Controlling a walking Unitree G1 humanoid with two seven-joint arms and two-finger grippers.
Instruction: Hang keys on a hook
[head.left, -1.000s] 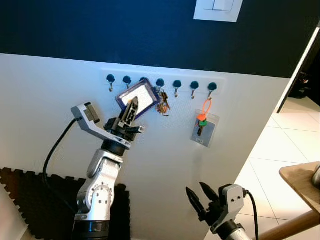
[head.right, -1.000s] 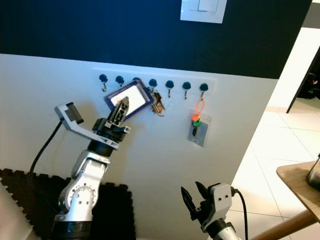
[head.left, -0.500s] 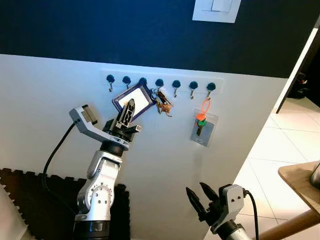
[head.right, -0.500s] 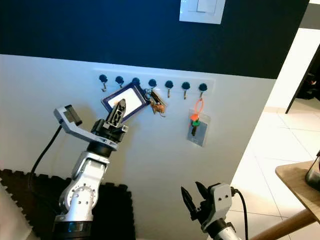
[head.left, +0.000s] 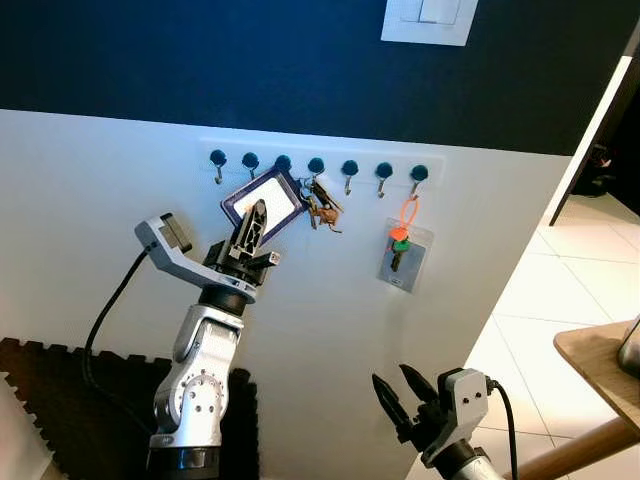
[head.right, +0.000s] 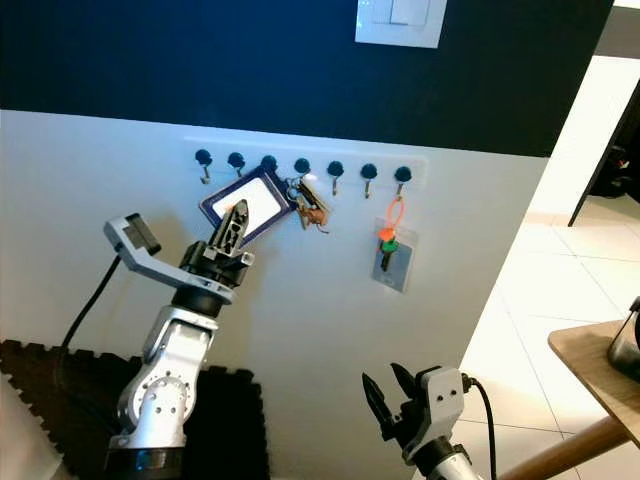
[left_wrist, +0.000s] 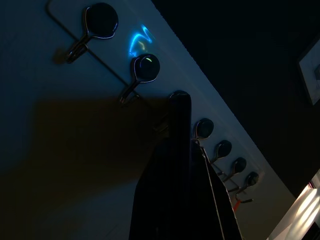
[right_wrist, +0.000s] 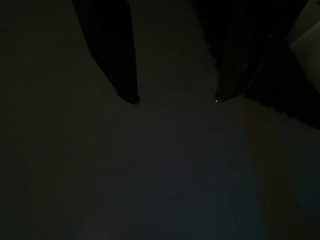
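A bunch of keys (head.left: 321, 206) on a ring hangs beside a blue-framed card holder (head.left: 262, 202), just under the third and fourth knobs of the white hook rail (head.left: 316, 166). I cannot tell whether the ring sits on a hook. My left gripper (head.left: 257, 218) is raised against the wall and shut on the card holder's lower edge. In the dark left wrist view its black fingers (left_wrist: 180, 150) point up at the row of hooks (left_wrist: 146, 68). My right gripper (head.left: 402, 388) hangs low with its fingers (right_wrist: 125, 75) open and holds nothing.
A second key (head.left: 399, 247) with an orange loop and a clear pouch hangs from the rightmost hook (head.left: 419, 173). A light switch (head.left: 424, 18) sits high on the dark wall. A black foam mat (head.left: 60, 385) lies lower left, and a wooden table corner (head.left: 600, 365) stands right.
The card holder has tilted flatter and drifted slightly left with my left gripper, and the key bunch has stayed at about the same height under the fourth hook. The right arm has stayed put.
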